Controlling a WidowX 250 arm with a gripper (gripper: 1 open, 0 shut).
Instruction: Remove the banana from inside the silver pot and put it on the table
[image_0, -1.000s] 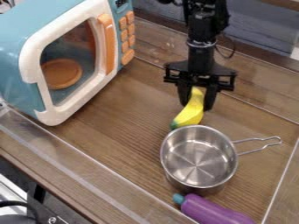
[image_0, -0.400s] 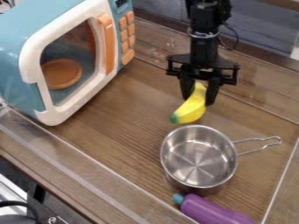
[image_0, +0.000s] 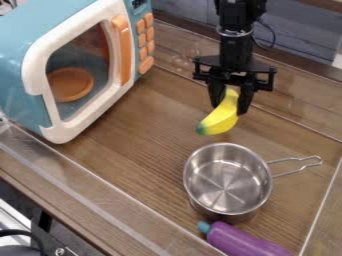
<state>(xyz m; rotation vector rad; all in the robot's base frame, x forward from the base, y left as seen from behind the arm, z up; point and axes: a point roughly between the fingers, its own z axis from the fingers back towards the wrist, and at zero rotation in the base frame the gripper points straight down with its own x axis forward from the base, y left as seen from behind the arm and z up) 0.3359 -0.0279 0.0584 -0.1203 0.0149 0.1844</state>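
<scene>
The yellow banana (image_0: 219, 119) hangs tilted above the brown wood table (image_0: 127, 160), its upper end between the fingers of my gripper (image_0: 231, 99), which is shut on it and points straight down. The silver pot (image_0: 227, 179) stands empty in front of and below the banana, its thin wire handle (image_0: 299, 165) pointing right. The banana's lower tip is clear of the pot and sits a little above the tabletop.
A blue-and-white toy microwave (image_0: 74, 60) with a shut door stands at the left. A purple eggplant-like toy (image_0: 245, 242) lies at the front edge beside the pot. A clear raised rim (image_0: 94, 215) runs along the table's near side.
The gripper has carried the banana slightly upward and away from the pot. The pot and other things stayed put.
</scene>
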